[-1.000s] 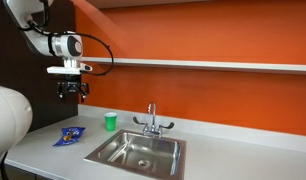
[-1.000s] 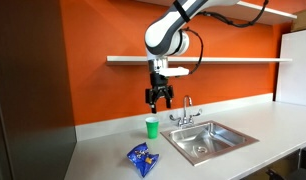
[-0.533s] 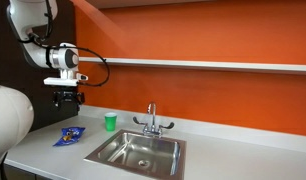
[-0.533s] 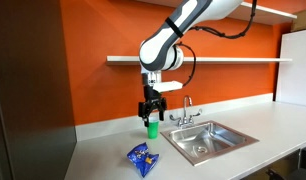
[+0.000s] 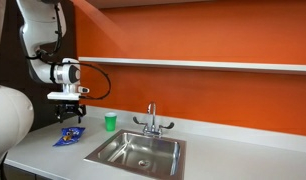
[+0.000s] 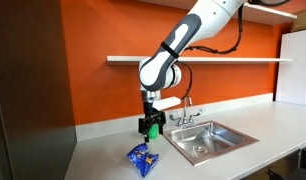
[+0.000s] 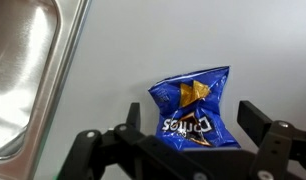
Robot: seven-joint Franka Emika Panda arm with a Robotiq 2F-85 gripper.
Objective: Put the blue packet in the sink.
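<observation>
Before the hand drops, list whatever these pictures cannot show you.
- Green cup: exterior view, mostly behind the hand.
- Blue packet: wrist view, lower edge covered by the hand's body.
- Sink: wrist view, cut by the left edge; drain out of frame.
- Blue packet's print: too small in both exterior views.

The blue packet (image 7: pixel 193 112) was seen to be of glossy, crinkled film; the sink (image 7: pixel 28 80) of brushed, reflective steel; the faucet (image 5: pixel 151 121) of polished chrome; the countertop (image 7: pixel 143 50) was shown smooth, matt and pale
</observation>
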